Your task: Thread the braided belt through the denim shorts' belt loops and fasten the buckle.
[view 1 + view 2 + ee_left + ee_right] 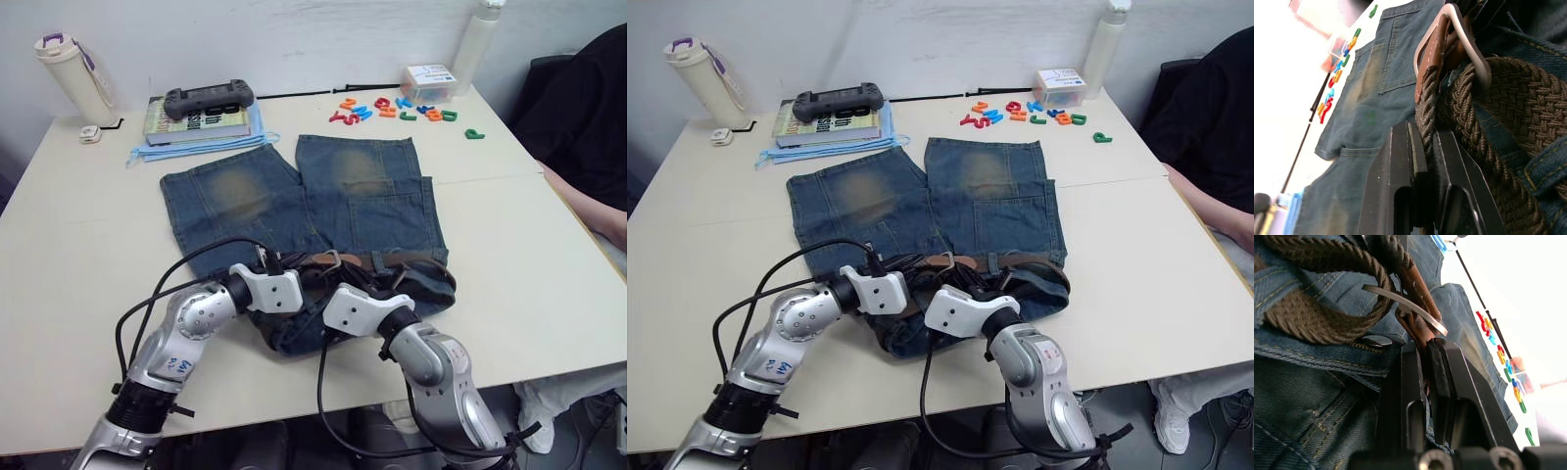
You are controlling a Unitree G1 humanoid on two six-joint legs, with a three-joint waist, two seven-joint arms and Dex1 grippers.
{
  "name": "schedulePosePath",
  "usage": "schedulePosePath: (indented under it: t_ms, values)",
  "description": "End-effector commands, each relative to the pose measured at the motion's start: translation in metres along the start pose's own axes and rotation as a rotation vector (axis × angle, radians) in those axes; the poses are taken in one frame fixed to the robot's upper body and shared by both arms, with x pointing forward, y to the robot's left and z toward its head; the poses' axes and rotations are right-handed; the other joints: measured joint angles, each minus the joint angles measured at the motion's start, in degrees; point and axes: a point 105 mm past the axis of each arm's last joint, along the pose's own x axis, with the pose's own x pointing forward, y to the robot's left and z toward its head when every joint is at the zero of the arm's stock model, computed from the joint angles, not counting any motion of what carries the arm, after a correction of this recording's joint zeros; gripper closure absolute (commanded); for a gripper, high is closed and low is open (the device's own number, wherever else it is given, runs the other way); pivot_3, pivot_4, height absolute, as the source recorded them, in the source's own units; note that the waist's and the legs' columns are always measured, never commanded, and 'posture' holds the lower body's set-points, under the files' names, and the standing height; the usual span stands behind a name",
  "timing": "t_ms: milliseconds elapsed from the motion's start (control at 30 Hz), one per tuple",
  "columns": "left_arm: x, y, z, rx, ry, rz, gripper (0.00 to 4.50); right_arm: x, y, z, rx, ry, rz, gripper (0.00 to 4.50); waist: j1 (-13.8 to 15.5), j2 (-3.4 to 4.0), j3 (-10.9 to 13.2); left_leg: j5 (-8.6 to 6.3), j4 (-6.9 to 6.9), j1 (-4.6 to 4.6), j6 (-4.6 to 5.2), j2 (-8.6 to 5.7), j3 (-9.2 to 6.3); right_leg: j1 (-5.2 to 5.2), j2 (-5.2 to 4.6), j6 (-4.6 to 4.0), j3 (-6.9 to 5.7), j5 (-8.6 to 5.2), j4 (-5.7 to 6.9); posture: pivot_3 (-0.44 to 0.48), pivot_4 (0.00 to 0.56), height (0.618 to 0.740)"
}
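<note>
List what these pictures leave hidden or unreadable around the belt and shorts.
- Left eye view: the faded blue denim shorts' waistband front, covered by both arms.
- Left wrist view: whether the silver metal buckle's prong sits in the dark brown braided belt; leather hides it.
- Left eye view: book title, too small, under a grey controller.

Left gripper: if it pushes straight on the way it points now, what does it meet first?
Shut on the braided belt, the left gripper would probably run along the strap into the buckle just ahead; depth is hard to judge.

Silver arms, white wrists, black cables, black fingers (1400, 186).
</note>
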Motion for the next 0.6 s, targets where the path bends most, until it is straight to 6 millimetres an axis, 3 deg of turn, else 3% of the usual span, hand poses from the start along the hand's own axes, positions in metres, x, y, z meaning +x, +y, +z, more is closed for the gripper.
schedulePosePath:
  t_ms: [33,233,600]
  values:
    - [0.017,-0.025,0.039,-0.019,-0.159,-0.079,4.5,0.001,-0.002,0.028,0.004,-0.125,0.0,4.43,0.02,0.0,0.0,0.0,0.01,0.0,0.0,0.0,0.0,0.0,0.0,0.0,0.0,0.0,0.0,0.0,0.15,0.73]
    - [0.023,-0.029,0.046,-0.019,-0.183,-0.09,4.5,0.001,-0.002,0.028,0.002,-0.124,0.003,4.43,0.02,0.0,0.0,0.0,0.01,0.0,0.0,0.0,-0.01,0.0,-0.01,0.0,-0.01,0.0,0.01,0.0,0.15,0.73]
    - [-0.006,-0.021,0.003,0.034,-0.051,-0.14,4.5,-0.005,0.003,0.013,-0.041,-0.072,0.057,4.43,-0.15,0.0,-0.01,0.0,-0.05,0.03,-0.01,0.04,0.01,-0.02,0.0,-0.02,0.0,-0.01,0.0,0.0,0.15,0.73]
